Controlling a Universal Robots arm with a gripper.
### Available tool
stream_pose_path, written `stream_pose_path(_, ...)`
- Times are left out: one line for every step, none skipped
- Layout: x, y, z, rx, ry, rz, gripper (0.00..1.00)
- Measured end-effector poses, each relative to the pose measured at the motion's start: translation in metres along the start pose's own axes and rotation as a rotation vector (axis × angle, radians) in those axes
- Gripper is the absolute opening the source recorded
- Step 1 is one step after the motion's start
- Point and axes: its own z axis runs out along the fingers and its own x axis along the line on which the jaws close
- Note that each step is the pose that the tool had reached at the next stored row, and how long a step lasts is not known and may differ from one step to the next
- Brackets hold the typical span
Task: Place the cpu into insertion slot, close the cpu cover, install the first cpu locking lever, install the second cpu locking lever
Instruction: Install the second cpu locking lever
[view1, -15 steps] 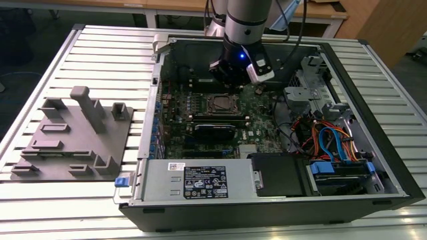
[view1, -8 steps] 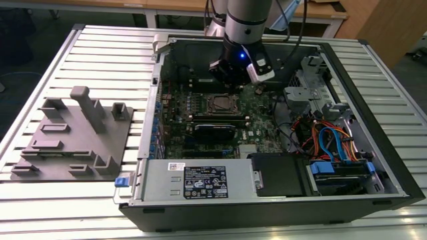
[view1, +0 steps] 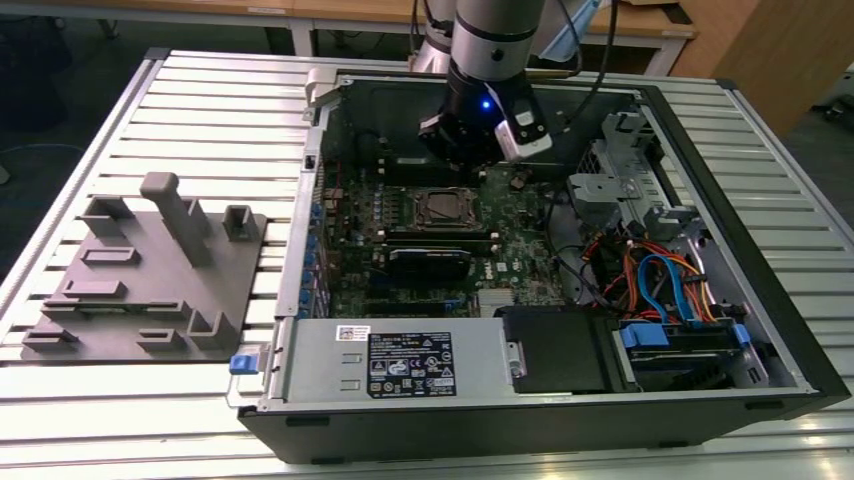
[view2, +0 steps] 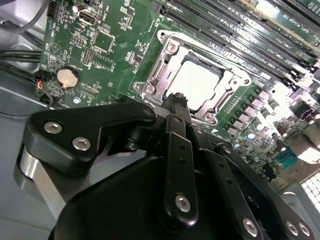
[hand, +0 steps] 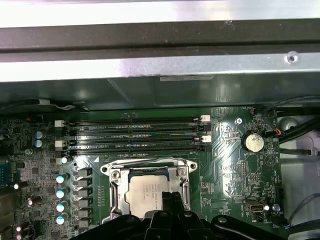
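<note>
We see cpu (hand: 148, 192) seated in insertion slot (view2: 156, 75), cpu cover (hand: 118, 192) down; gripper (view2: 177, 100) pinched together, empty, just above; levers' state unclear.

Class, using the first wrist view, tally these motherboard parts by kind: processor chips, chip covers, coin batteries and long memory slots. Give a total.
Dull silvery square cpu: 1
Thin silver metal cpu cover with a square window: 1
Round silver coin battery: 1
Long narrow black memory slots: 4
Total: 7
</note>
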Motion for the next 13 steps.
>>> stream_pose_path(0.0, -0.0004, 0.0, 0.0001, 0.0001, 0.0, 0.1)
stream_pose_path(-0.0001, -0.001, 0.0001, 0.0001, 0.0001, 0.0, 0.1)
stream_pose_path(-0.0001, -0.0017, 0.0002, 0.0001, 0.0001, 0.0, 0.1)
stream_pose_path(-0.0001, -0.0025, 0.0003, 0.0001, 0.0, 0.0, 0.1)
stream_pose_path(-0.0002, -0.0035, 0.0003, 0.0001, 0.0001, 0.0, 0.1)
stream_pose_path(-0.0002, -0.0044, 0.0002, 0.0001, 0.0, 0.0, 0.1)
stream_pose_path(-0.0003, -0.0053, 0.0002, 0.0002, 0.0001, 0.0, 0.1)
stream_pose_path(-0.0003, -0.0064, 0.0002, 0.0001, 0.0001, 0.0, 0.1)
stream_pose_path(-0.0004, -0.0074, 0.0002, 0.0, 0.0, 0.0, 0.1)
stream_pose_path(-0.0005, -0.0084, 0.0001, 0.0, 0.0, 0.0, 0.1)
stream_pose_path(-0.0005, -0.0095, 0.0001, 0.0, 0.0, 0.0, 0.1)
stream_pose_path(-0.0005, -0.0106, 0.0, 0.0, 0.0, 0.0, 0.1)
stream_pose_path(-0.0006, -0.0116, 0.0, 0.0001, 0.0, 0.0, 0.1)
